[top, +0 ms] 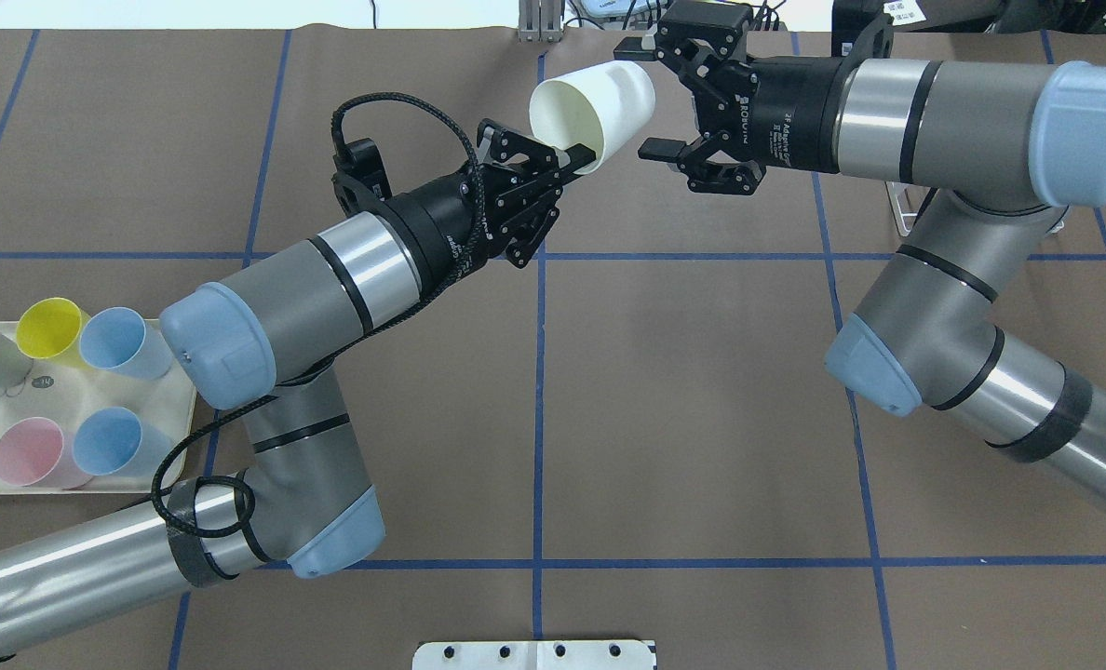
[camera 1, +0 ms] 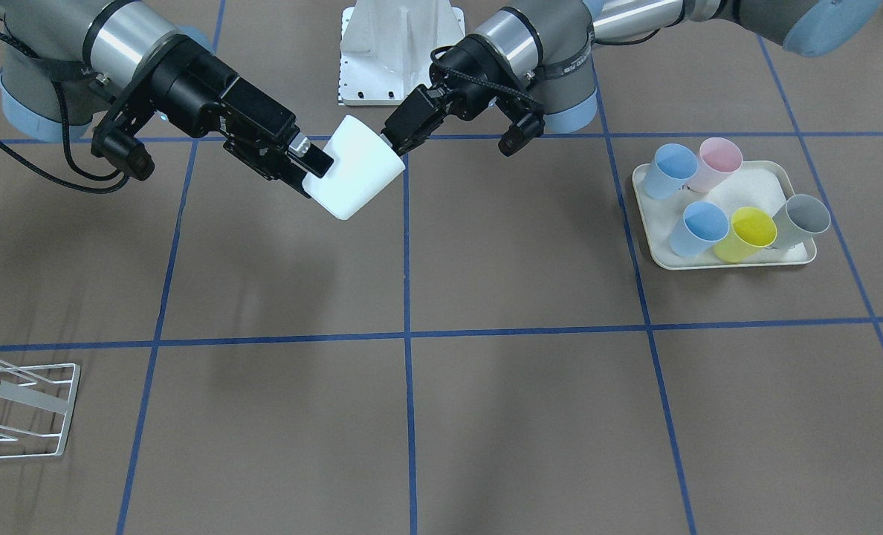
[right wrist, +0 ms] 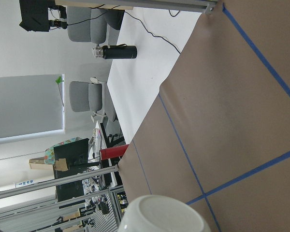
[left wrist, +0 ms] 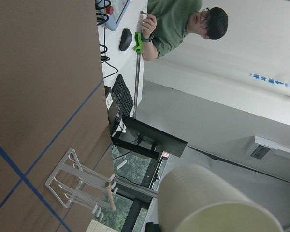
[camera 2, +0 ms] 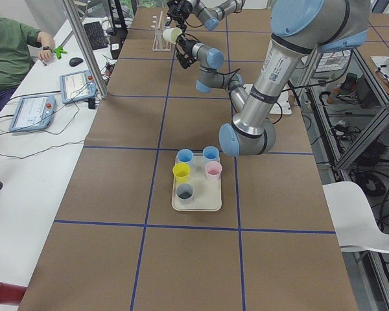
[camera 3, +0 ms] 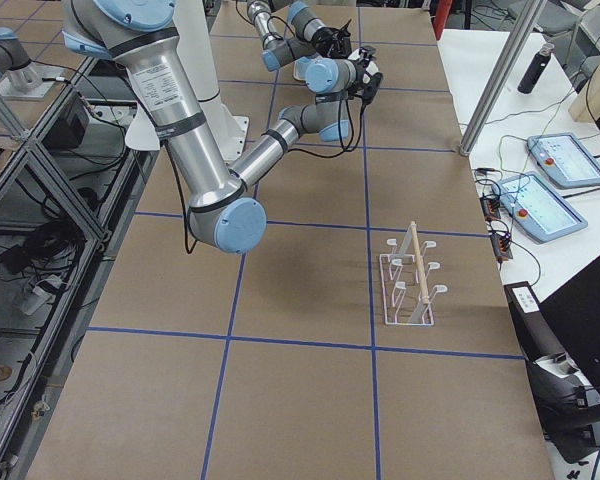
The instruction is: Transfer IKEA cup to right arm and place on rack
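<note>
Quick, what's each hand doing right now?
Left hand: shut on the cup, at its rim.
Right hand: open, fingers either side of the cup's base.

Held aloft and facing each other, left claw pinched closed, right claw spread wide.

A big table has brown paper on it, and blue lines cut it into squares. Beside it is a long white desk with a keyboard, a mouse and two flat screens. A person in a green shirt sits there. A white chair stands on the other side. Farther off are two grey chairs and a white wall.
</note>
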